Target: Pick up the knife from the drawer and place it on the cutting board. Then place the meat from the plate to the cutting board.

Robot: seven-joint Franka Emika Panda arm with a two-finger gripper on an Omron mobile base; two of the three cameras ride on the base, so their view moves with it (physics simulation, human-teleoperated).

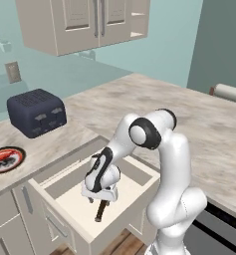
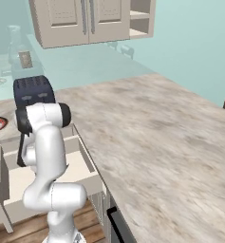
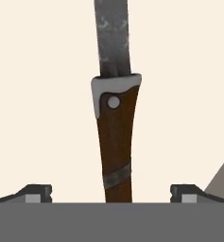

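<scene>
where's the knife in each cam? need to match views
Left base view: knife lies on the floor of the open drawer, lower centre, just under the open end effector.
Right base view: not seen; the arm stands in front of the drawer.
Hand view: knife runs up the centre, handle nearest, blade at top.
Shared landmark: the drawer's pale floor.

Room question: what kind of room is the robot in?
It looks like a kitchen. There is a dark blue toaster on a marbled counter, cream wall cupboards above, and a pulled-out drawer with a knife lying in it.
</scene>
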